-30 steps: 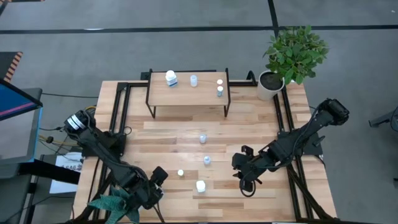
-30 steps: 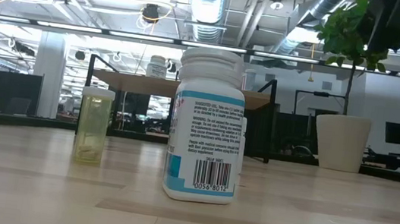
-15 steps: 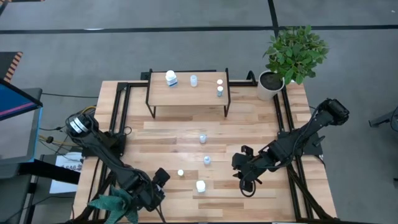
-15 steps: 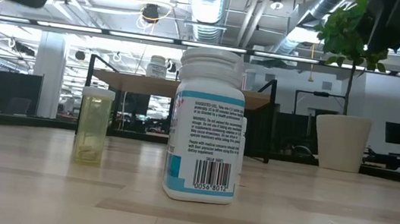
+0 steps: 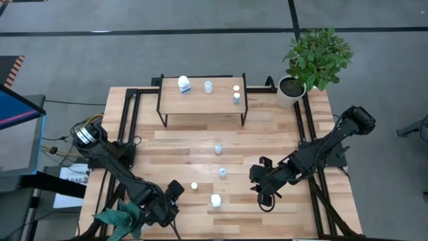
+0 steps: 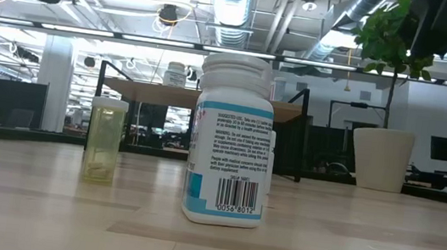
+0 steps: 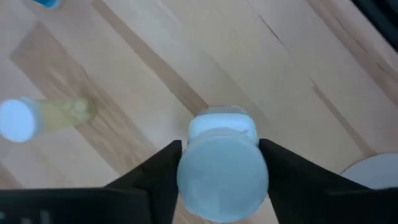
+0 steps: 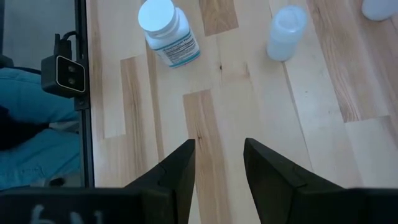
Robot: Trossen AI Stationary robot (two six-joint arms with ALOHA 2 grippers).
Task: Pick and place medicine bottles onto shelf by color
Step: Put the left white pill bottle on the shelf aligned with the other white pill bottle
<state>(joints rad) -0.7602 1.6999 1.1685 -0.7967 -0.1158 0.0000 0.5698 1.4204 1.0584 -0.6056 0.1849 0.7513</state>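
My left gripper (image 5: 172, 193) hangs over the table's near left part, closing on a pale-blue bottle (image 7: 222, 177). My right gripper (image 5: 265, 189) is open and empty over the near right part, and its own view shows bare wood between its fingers (image 8: 216, 163). A large white bottle (image 5: 215, 199), a yellowish bottle with a white top (image 5: 194, 186) and two pale-blue bottles (image 5: 223, 172) (image 5: 218, 148) stand on the table. The shelf (image 5: 200, 100) at the far edge carries a white bottle (image 5: 184, 84), a pale-blue one (image 5: 208, 86) and two tiny ones (image 5: 236, 94). My left gripper is closing on the pale-blue bottle with its two fingers, one finger (image 7: 163, 171) on each side of the bottle's body (image 7: 186, 177). The fingers point down from above. The bottle's round end faces the wrist camera, and the bottle still stands on the wood below.
A potted plant in a white pot (image 5: 291, 90) stands at the far right corner. Something green and leafy (image 5: 120, 219) lies at the near left edge under my left arm. Black frame rails (image 5: 127, 127) run along both table sides. The large white bottle (image 6: 230, 143) fills the low view.
My left arm has shifted a little and its fingers are now closing on the pale-blue bottle. Its dark shape has come further into the low view at the upper left. The bottles on the table and shelf have kept still.
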